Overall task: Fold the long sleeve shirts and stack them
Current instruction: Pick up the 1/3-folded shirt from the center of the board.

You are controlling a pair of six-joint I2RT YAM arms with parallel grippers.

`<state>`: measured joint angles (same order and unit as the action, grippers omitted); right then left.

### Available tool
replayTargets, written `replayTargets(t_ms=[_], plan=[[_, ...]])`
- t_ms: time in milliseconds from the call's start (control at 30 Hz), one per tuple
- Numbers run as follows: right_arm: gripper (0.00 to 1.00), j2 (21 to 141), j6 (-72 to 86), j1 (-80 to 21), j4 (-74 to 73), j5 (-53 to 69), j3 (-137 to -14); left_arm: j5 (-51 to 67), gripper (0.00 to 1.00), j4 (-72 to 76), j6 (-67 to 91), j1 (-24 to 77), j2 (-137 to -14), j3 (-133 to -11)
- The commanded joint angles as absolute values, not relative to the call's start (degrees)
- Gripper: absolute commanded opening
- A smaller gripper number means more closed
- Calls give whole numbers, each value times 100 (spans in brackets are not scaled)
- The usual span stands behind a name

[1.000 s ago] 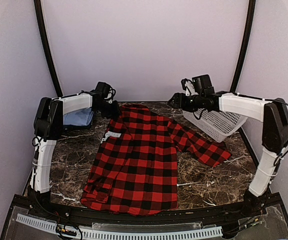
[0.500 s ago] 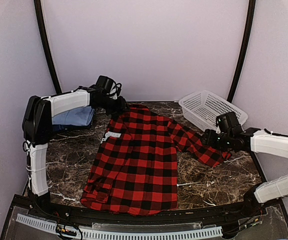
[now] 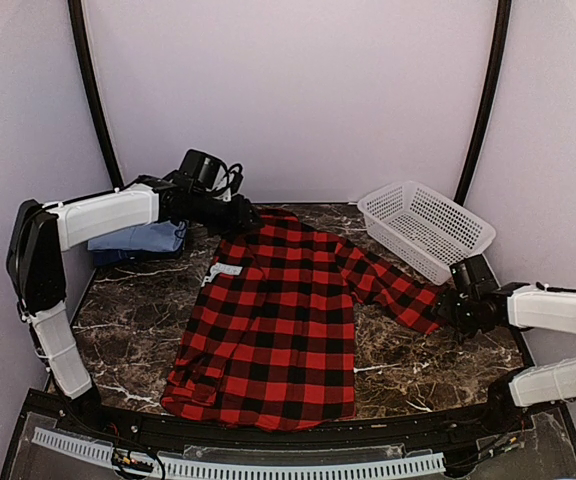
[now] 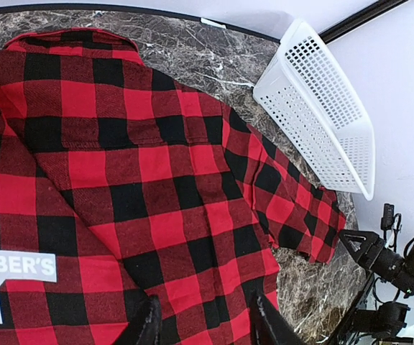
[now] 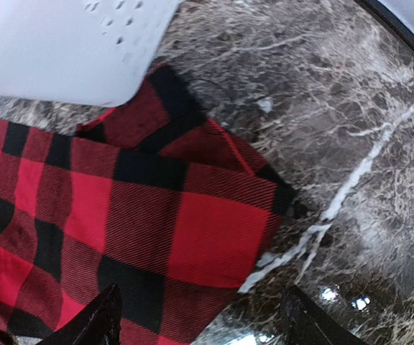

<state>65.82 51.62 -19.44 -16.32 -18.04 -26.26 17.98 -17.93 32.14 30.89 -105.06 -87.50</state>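
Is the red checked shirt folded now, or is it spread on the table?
Spread, not folded: the shirt lies flat on the marble table, one sleeve stretched out toward the right gripper.

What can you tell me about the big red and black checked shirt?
The red-and-black checked shirt looks like soft flannel. It lies spread out, a bit wrinkled, on the dark marble table, collar toward the far wall. One long sleeve stretches to the right, its cuff near the white basket. A white label shows near the collar. The right tool is open at the cuff.
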Motion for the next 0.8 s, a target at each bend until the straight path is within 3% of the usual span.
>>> replayTargets(t_ms=[0, 233, 367, 467, 533, 767], plan=[[72, 6714, 5247, -1487, -752, -1515, -2303, 1765, 41, -1669, 3284, 3093, -10050, -8461], [70, 7408, 5174, -1148, 277, -1304, -2139, 1776, 40, -1695, 3309, 3093, -9931, -8309], [46, 7604, 5129, -1126, 500, -1283, -2125, 1835, 40, -1660, 3362, 3094, -9922, -8231], [16, 7535, 5004, -1130, 411, -1193, -2155, 1847, 40, -1685, 3373, 3089, -9912, -8207], [3, 7368, 4887, -1152, 273, -1166, -2190, 1868, 40, -1671, 3379, 3094, -9906, -8182], [0, 6185, 4834, -1958, -440, -1637, -2453, 1920, 40, -1721, 3359, 3095, -9903, -8148]])
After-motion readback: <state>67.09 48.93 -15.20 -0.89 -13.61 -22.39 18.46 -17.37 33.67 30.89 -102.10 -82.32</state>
